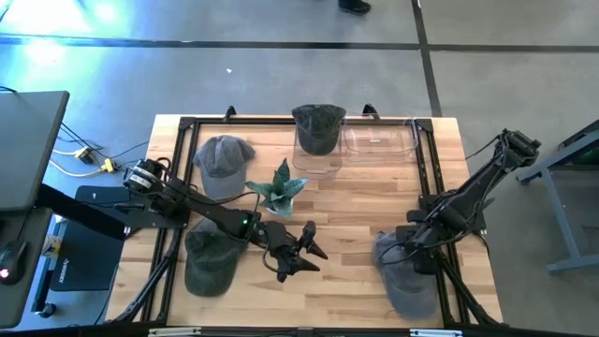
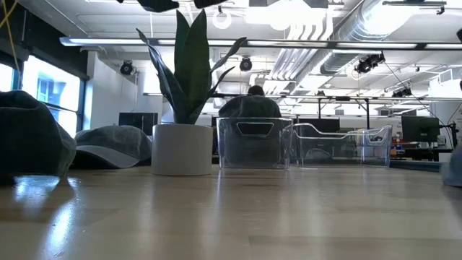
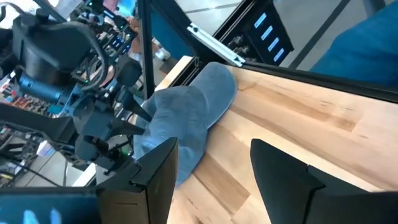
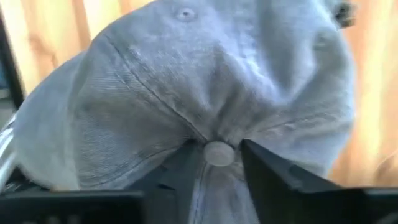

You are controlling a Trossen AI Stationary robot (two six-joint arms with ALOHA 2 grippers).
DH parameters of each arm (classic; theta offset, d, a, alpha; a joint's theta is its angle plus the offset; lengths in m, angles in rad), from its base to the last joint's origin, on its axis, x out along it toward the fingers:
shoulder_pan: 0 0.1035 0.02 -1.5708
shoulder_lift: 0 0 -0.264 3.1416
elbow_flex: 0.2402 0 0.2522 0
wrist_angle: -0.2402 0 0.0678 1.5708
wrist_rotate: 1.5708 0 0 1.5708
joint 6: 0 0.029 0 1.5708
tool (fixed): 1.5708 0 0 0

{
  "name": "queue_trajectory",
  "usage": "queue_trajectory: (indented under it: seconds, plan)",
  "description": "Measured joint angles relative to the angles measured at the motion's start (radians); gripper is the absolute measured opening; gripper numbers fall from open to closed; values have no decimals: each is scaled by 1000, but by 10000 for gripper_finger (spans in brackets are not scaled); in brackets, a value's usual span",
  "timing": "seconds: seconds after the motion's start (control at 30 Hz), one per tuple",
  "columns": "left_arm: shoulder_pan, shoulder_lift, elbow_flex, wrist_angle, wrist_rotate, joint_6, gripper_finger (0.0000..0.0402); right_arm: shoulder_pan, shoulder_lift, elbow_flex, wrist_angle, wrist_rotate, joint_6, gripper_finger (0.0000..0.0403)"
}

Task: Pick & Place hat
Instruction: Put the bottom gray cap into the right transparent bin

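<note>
The hat (image 4: 205,93) sits right under the right gripper (image 4: 217,163), whose fingers pinch the little top button (image 4: 218,153). The button is small, so the hat might slip out when the arm lifts. The left gripper (image 1: 298,255) waits open over the middle of the table.

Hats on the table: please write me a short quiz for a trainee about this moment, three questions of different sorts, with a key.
1. True or false: the right gripper is at the top button of a grey hat.
2. Which container at the far edge holds a dark hat? A) the left clear bin B) the right clear bin
3. Fill in: the left gripper hovers open over bare wood, near the potted ____.

Key: 1 true; 2 A; 3 plant.
</note>
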Motion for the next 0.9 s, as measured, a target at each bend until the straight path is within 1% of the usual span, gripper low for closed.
queue_trajectory:
  seconds: [0.07, 0.13, 0.17, 0.23, 0.37, 0.4, 0.53, 0.67, 0.8, 0.83, 0.9]
  plan:
    - [7, 0, 0, 0, 5, 0, 195, -1, 0, 0, 2, 19, -24, 62]
    - [8, 0, 0, -1, 16, -1, 195, 0, 0, 0, 1, 4, -42, 25]
    - [8, 0, 0, 0, 16, -1, 195, 0, 0, 0, 1, 2, -44, 16]
    - [8, 0, 0, -1, 17, -1, 195, 0, 0, 11, -1, 24, -35, 16]
    - [8, 0, 0, 2, 19, -1, 195, -11, 0, 70, 0, 114, -21, 29]
    - [8, 0, 0, 9, 17, -2, 195, -20, 0, 92, 0, 121, -20, 27]
    - [8, 0, 0, 86, -44, -37, 195, -64, -1, 185, 24, 136, -35, 9]
    - [22, -1, 0, 180, -67, -113, 195, -106, -1, 236, 156, 187, -131, 13]
    - [55, -2, 11, 199, -71, -231, 195, -162, -1, 241, 289, 168, -229, 26]
    - [63, -2, 21, 199, -67, -265, 195, -174, -1, 241, 306, 171, -241, 26]
    - [81, -2, 41, 202, -23, -315, 195, -195, -1, 241, 328, 208, -261, 25]
